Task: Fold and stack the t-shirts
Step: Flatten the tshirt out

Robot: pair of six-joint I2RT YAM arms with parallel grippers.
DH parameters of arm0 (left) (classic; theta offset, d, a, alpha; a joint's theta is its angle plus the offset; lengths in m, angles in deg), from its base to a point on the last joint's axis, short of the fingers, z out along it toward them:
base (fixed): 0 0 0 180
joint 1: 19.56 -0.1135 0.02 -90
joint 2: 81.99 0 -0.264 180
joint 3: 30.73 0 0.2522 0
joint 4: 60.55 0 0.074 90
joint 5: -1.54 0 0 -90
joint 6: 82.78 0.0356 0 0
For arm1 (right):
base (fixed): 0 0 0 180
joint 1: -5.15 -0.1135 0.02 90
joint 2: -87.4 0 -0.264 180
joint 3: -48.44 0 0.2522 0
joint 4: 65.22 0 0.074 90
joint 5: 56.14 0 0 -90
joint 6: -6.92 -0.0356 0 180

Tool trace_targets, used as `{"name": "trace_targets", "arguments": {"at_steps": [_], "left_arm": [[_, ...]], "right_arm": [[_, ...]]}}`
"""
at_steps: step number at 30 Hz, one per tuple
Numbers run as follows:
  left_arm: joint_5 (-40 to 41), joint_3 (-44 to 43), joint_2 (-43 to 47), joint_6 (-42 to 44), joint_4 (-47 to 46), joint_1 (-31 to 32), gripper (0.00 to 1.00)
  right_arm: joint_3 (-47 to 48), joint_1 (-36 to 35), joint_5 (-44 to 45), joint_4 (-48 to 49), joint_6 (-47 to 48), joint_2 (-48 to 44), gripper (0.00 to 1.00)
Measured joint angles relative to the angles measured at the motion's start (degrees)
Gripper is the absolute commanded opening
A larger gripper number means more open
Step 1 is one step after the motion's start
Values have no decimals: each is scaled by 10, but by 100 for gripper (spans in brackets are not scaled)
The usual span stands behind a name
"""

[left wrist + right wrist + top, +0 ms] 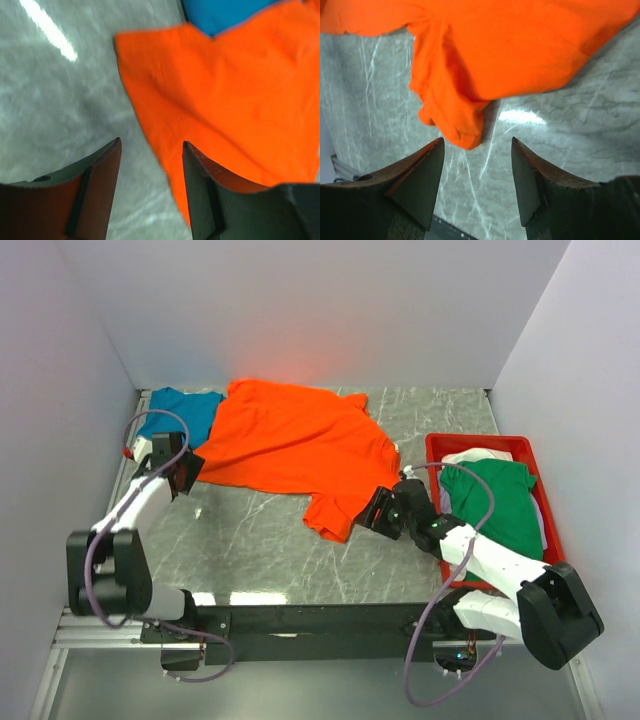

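The bright orange t-shirt (295, 445) lies spread and rumpled across the middle of the marble table. The teal blue t-shirt (183, 415) lies at the back left, partly under the orange one. The green t-shirt (500, 505) lies on the white one (478, 455) in the red tray. My left gripper (193, 473) is open at the orange shirt's left edge (220, 95), holding nothing. My right gripper (372, 510) is open beside the orange shirt's near sleeve (455, 125), holding nothing.
The red plastic tray (432, 448) stands at the right edge of the table. White walls close in the left, back and right sides. The bare marble top (240, 540) shows in front of the orange shirt.
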Motion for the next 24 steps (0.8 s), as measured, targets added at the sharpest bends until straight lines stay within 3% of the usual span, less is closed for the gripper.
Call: {"name": "trace_targets", "arguments": {"at_steps": [3, 10, 17, 24], "left_arm": [[9, -29, -65, -3, -15, -16, 51], [33, -106, -209, 22, -23, -30, 51], [50, -152, -268, 50, -24, -30, 49], [59, -178, -301, 68, -38, -32, 15]], "right_arm": [[-8, 0, 16, 7, -5, -2, 63], [-27, 21, 40, 8, -6, -16, 62], [-23, 70, 47, 20, 1, -8, 61], [-10, 73, 50, 30, 10, 52, 61]]}}
